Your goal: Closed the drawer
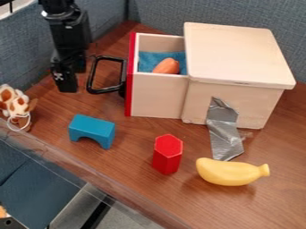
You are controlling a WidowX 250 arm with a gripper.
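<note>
- The drawer (158,96) is partly out of the pale wooden box (260,103), its red front (129,74) well apart from the box's body.
- The black handle (91,79), a rounded loop, stands out from the red front toward the gripper (71,79).
- The gripper hangs at the upper left, just beside the handle's outer side, low over the desk (275,145); whether it is spread or closed together, I cannot tell.
- A small white mark (58,76) shows on its lower part, too small to make out as a letter or symbol.
- In the drawer lie a blue cloth (145,61) and a rounded orange toy (168,66), the toy resting on the cloth.
- A flat board (236,53) tops the box; silver tape (223,127) runs down its side onto the desk.
- In front of the drawer, a blue arch block (90,128) and a red six-sided block (168,154) stand apart.
- A yellow banana-shaped toy (228,172) lies near the tape's lower end.
- A brown-and-white spotted toy (16,103) is at the left edge.
</note>
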